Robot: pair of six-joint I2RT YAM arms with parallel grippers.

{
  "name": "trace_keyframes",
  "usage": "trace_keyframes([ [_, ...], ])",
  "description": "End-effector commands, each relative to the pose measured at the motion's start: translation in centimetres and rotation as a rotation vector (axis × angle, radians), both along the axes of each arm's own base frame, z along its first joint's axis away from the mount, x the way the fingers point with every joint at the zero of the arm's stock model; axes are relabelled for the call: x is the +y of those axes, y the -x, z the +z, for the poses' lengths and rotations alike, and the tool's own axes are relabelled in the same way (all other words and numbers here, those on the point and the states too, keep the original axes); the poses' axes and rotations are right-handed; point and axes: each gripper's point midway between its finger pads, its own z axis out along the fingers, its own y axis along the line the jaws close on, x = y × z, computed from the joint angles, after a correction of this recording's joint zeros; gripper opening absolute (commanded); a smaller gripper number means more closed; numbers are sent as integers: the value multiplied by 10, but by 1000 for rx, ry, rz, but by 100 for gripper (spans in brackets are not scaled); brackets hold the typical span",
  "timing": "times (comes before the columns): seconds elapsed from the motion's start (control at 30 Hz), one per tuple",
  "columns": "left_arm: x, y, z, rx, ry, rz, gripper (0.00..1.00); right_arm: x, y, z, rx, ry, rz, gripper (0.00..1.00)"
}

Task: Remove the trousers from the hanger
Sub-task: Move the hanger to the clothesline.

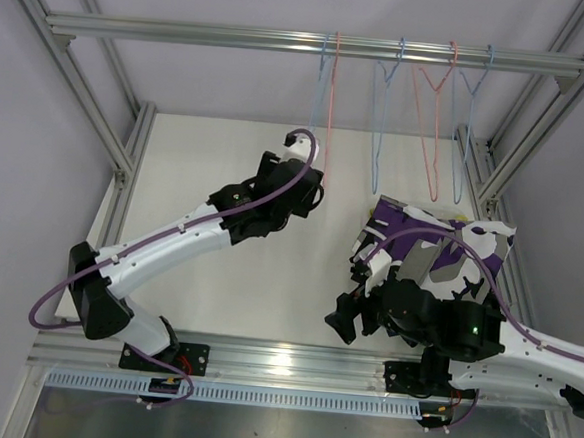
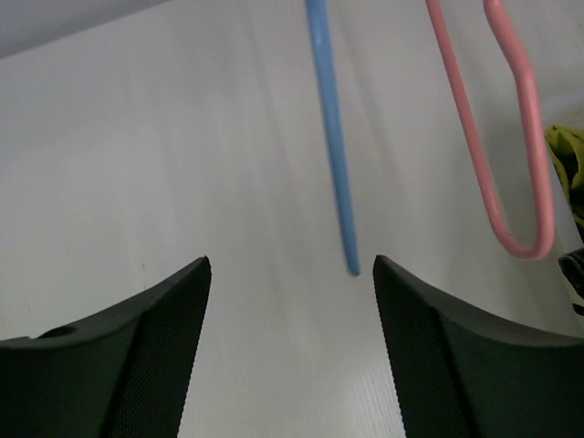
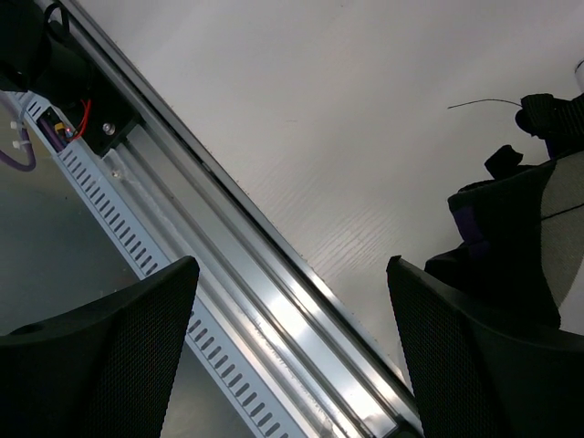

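Across the top of the frame, a silver aluminium rail is seen carrying thin wire hangers. A blue wire hanger and a pink wire hanger are caught dangling just ahead of the left fingers, which are spread apart with nothing clasped. The right fingers are held wide and empty too. The trousers are piled in a white bin on the bench, right of centre. A black, white and purple pattern is shown on top, and the near edge is overlapped by the right arm.
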Motion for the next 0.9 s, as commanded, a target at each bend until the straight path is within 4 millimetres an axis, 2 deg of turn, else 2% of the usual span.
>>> trace_keyframes([
  [0.0,-5,13,13,-4,34,-1,78,-2,-4,4,-6,-13,-37,88],
  [0.03,-6,17,14,-2,36,-9,80,-2,-4,5,-8,-15,-42,88],
  [0.07,-6,21,13,3,40,-13,99,-3,-5,6,-9,-14,-50,88],
  [0.3,-12,62,28,-6,63,-95,99,0,-8,23,-20,-25,-61,88],
  [0.4,-11,78,46,-7,111,-162,99,-4,-15,49,-53,-42,-88,89],
  [0.43,-10,82,55,-11,136,-186,99,-6,-19,66,-81,-54,-102,89],
  [0.5,-5,94,80,-41,196,-255,99,-7,-24,86,-119,-69,-112,89],
  [0.53,0,95,97,-71,220,-257,99,-10,-32,94,-157,-47,-137,90],
  [0.57,7,96,105,-95,209,-258,99,-13,-37,119,-186,-84,-163,91],
  [0.63,23,95,127,-158,212,-233,99,-20,-47,142,-236,-96,-215,92],
  [0.67,29,93,134,-190,180,-233,99,-29,-60,165,-289,-109,-293,92],
  [0.77,48,88,157,-291,157,-200,99,-53,-87,193,-392,-62,-460,94],
  [0.8,50,84,143,-303,109,-189,100,-67,-95,213,-416,-80,-529,94],
  [0.83,60,83,153,-356,107,-171,99,-77,-102,217,-433,-47,-581,95],
  [0.87,67,77,171,-446,108,-132,99,-92,-111,225,-456,-24,-669,96],
])
